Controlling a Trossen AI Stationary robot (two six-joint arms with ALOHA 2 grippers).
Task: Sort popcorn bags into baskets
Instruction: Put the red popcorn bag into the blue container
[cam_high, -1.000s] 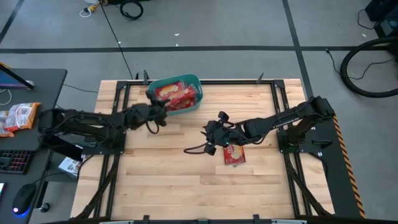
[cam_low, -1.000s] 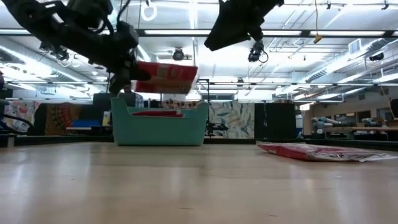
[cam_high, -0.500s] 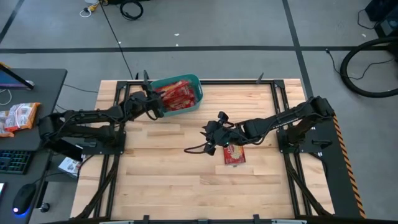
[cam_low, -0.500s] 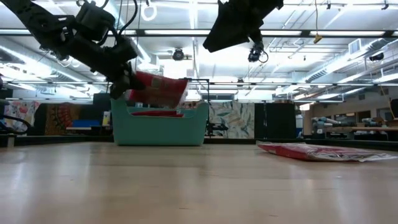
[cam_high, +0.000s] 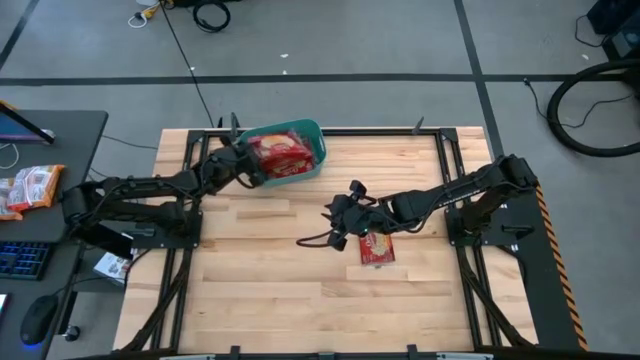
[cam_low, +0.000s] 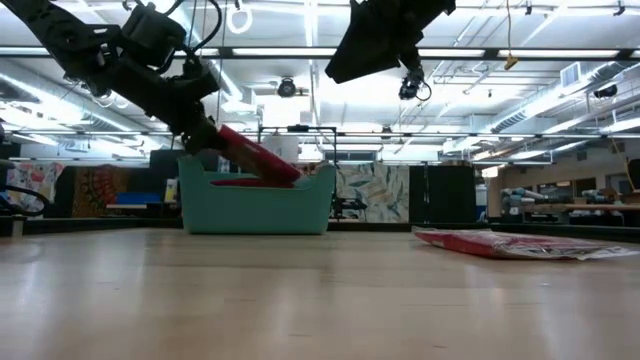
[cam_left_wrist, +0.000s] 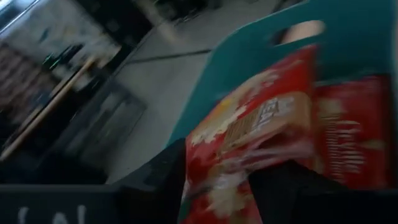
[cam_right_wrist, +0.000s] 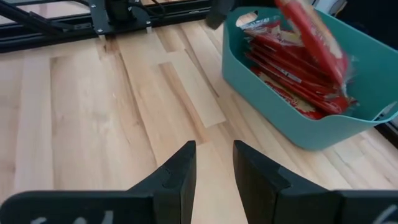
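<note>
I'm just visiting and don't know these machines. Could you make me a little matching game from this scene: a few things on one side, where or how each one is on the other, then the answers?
Things:
1. left gripper
2. right gripper
3. teal basket
4. lone popcorn bag

States:
A. lies flat on the bare table, near the right arm
B. is letting a popcorn bag drop into the basket
C. stands at the table's far edge with red packets inside
D. open and empty, above the middle of the table

Pairs: 1-B, 2-D, 3-C, 4-A
</note>
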